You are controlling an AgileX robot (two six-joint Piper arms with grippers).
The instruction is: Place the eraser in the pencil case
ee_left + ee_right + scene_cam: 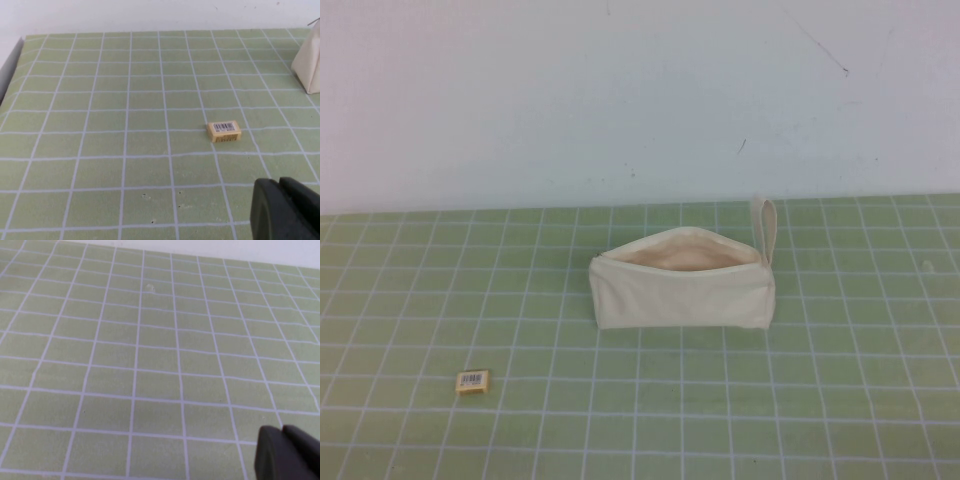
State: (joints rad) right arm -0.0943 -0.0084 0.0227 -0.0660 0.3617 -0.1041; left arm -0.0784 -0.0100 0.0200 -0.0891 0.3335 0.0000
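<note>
The eraser [473, 381] is a tiny tan-yellow block with a barcode label, lying on the green grid mat at the front left; it also shows in the left wrist view [223, 132]. The pencil case [682, 280] is a cream fabric pouch in the middle of the mat, its zip open at the top with pale lining showing and a loop strap at its right end. One end of it shows in the left wrist view [309, 64]. My left gripper [281, 186] is shut and empty, short of the eraser. My right gripper [283, 431] is shut and empty over bare mat. Neither arm appears in the high view.
The green grid mat [820, 400] covers the table up to a white wall [640, 90] at the back. In the left wrist view the mat's side edge [12, 65] shows.
</note>
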